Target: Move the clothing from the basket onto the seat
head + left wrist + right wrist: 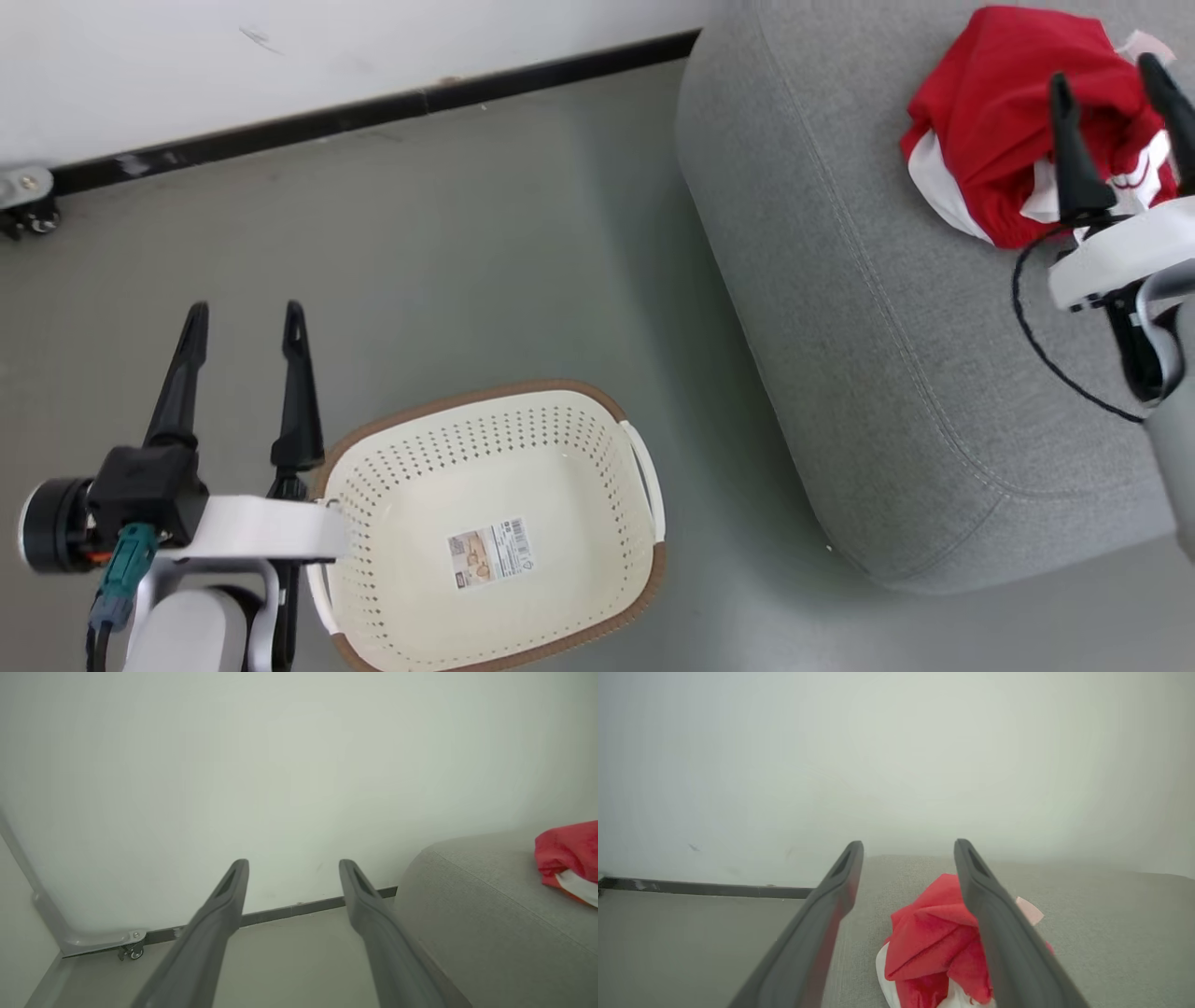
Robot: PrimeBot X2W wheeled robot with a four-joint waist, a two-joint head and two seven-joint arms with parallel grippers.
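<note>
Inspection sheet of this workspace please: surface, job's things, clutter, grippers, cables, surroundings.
Surface: grey-green floor.
Job's things: bright red fabric clothing with white trim lies bunched on the light grey upholstered seat; oval cream perforated plastic basket with brown rim stands on the floor, only a paper label inside.
Clutter: nothing seen.
Grippers: left gripper open, over the floor beside the basket; right gripper open, above the clothing.
Cables: thin black cable loops behind the right gripper.
Surroundings: white wall, black skirting, small metal caster.
</note>
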